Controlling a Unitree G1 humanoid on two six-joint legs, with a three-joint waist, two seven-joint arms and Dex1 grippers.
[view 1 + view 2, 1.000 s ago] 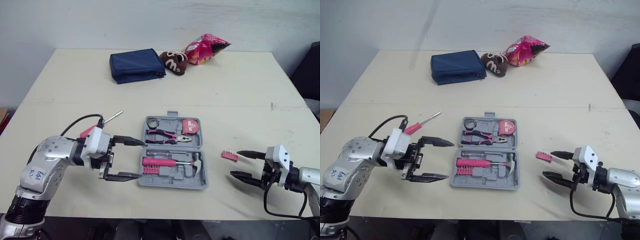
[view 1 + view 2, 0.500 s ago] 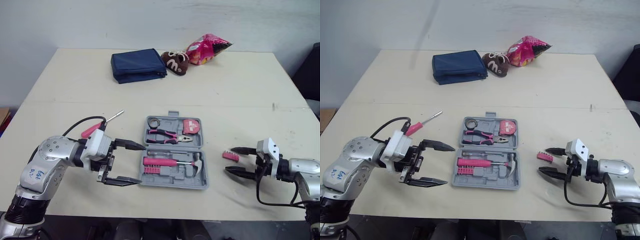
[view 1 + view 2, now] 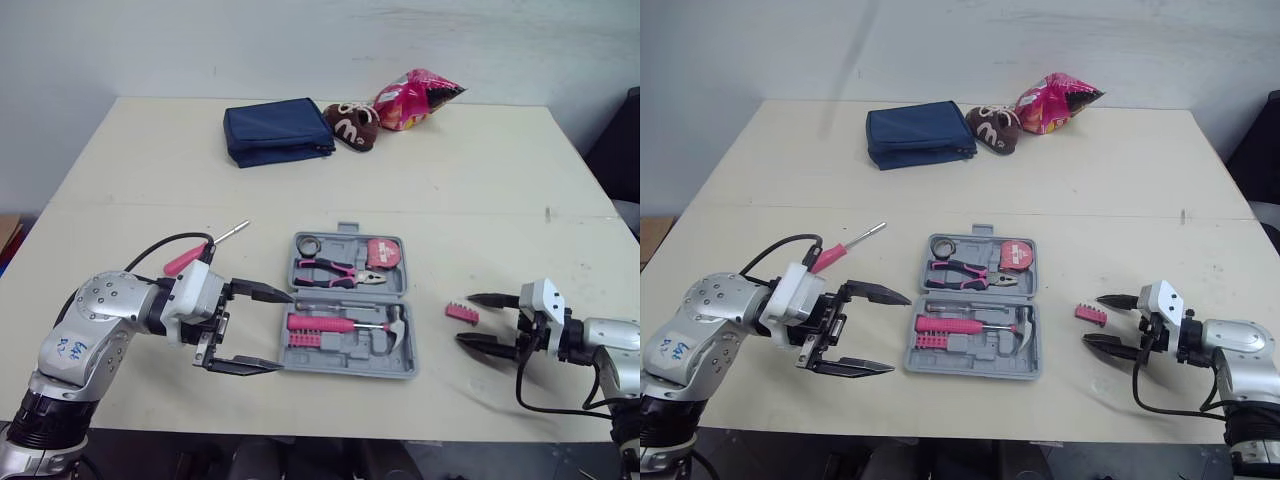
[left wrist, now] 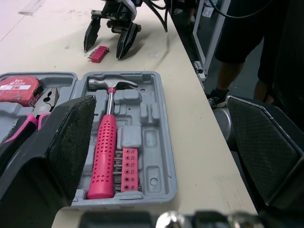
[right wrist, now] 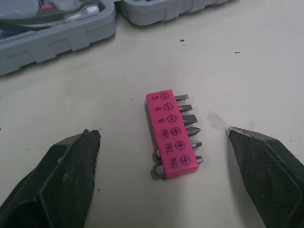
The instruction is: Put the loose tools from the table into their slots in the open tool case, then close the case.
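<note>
The loose pink bit holder lies flat on the table, just right of the open grey tool case. Its row of bits points toward the far side of the table. The right gripper straddles it, its two black fingers spread wide on either side, and neither one touches the holder. The case sits open in the middle of the near part of the table. A pink-handled hammer and a second strip of bits fill its near slots. Pliers and a pink tape measure sit in the far ones. The left gripper hovers by the case's left edge, fingers wide apart and holding nothing. Behind that arm, left of the case, a screwdriver with a pink handle lies on the table with its metal shaft angled toward the far side. At the far edge a navy pouch, a brown soft item and a pink snack bag sit in a row. A person's legs in dark shorts stand past the table's edge.
</note>
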